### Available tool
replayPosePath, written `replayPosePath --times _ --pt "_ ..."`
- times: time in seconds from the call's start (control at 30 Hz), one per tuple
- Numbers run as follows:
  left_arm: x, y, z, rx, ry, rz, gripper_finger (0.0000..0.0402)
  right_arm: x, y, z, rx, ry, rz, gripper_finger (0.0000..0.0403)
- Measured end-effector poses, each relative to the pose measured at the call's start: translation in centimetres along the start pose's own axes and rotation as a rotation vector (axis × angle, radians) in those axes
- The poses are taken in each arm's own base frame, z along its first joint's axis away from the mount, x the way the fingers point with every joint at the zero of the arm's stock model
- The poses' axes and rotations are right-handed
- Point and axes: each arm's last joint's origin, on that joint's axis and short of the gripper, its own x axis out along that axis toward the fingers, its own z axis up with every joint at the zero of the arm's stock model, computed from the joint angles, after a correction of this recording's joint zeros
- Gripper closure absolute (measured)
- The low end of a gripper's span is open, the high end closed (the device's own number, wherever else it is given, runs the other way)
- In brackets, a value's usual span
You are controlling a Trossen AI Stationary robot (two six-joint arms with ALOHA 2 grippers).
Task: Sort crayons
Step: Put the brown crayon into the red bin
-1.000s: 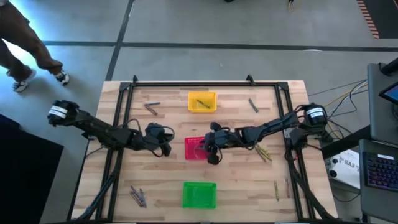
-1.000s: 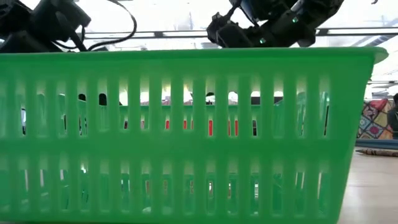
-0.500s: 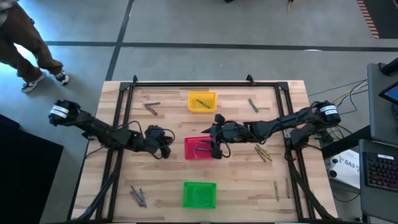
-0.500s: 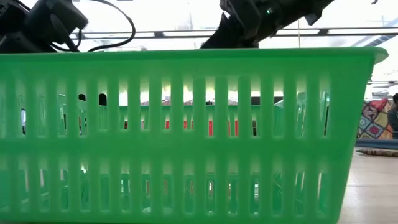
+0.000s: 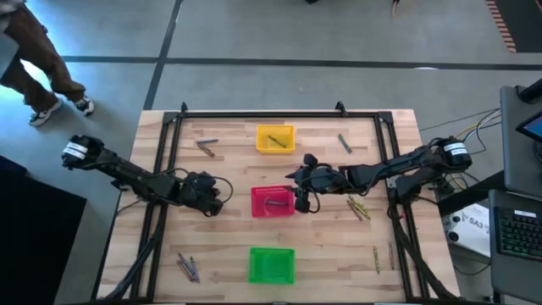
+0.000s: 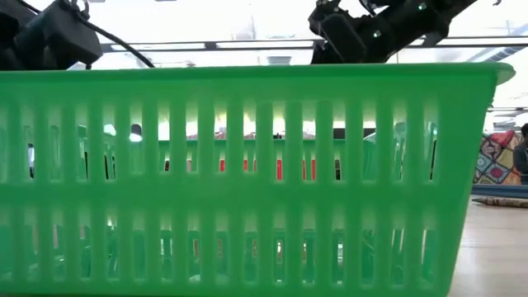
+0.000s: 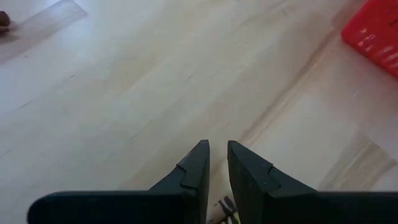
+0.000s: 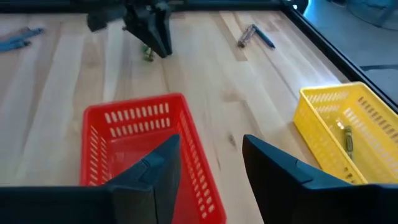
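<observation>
Counter (image 5: 229, 135): wood slats, three small baskets in a line down the middle. Yellow basket (image 5: 275, 138) far side, red basket (image 5: 273, 202) centre, green basket (image 5: 271, 265) near edge; green one fills most of the low view.

My right gripper (image 5: 303, 201) sits just beside the red basket's right edge, jaws apart, nothing between them. Left gripper (image 5: 206, 200) hangs over bare wood left of the red basket. Its fingers are nearly together, and a small striped bit shows in the narrow gap, possibly a crayon, too little visible to call.

Crayons are scattered:
- one in the red basket (image 5: 276, 202)
- one olive in the yellow basket (image 5: 274, 139)
- pair at far left (image 5: 206, 146)
- one grey at far right (image 5: 345, 143)
- olive cluster right of my right gripper (image 5: 356, 207)
- two near the right edge (image 5: 377, 259)
- bunch at near left (image 5: 188, 267)

Handling, my read: light, stiff, thin sticks, waxy so likely a bit slick, round so they'll roll if nudged, and could snap under a hard squeeze. Best grip is mid-length, jaws across the stick, coming straight down, light force. Where they're bunched, take the outermost one so the others don't scatter. The olive cluster is closest to my right gripper, looks like the sensible next pick.
</observation>
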Motion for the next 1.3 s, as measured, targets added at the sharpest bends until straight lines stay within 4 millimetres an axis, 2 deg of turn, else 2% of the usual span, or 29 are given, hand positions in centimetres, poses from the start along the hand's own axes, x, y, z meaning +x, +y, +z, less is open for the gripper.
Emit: replayPosePath --times 0.23,0.37,0.57,0.7,0.9,1.0,1.17,1.3 --pt "0.1 -0.1 -0.6 0.082 0.152 -0.069 0.0361 0.0 -0.1 -1.1 0.019 0.038 0.005 0.0249" --pt "0.1 -0.1 -0.7 0.096 0.183 -0.080 0.0359 -0.1 -0.1 -1.2 0.025 0.042 0.007 0.0249" --pt "0.0 -0.1 -0.6 0.157 0.192 -0.083 0.0327 -0.3 0.2 -1.4 0.052 0.065 0.035 0.0249" --pt "-0.5 -0.1 0.4 0.127 0.200 0.008 0.0296 -0.4 0.4 -1.3 0.049 0.060 0.043 0.0249" --pt "-3.5 -0.9 3.6 0.178 0.253 0.175 0.0276 -0.4 0.4 -1.3 0.049 0.057 0.034 0.0249" --pt "-4.2 -1.5 4.4 0.280 0.273 0.159 0.0276 -0.4 0.4 -1.4 0.045 0.066 0.034 0.0249" --pt "-3.8 -1.8 4.2 0.538 0.321 0.104 0.0276 -0.4 0.4 -1.6 0.038 0.086 0.031 0.0249" --pt "-2.9 -1.7 3.4 0.583 0.364 0.078 0.0276 -0.4 0.3 -1.8 0.034 0.100 0.029 0.0249"
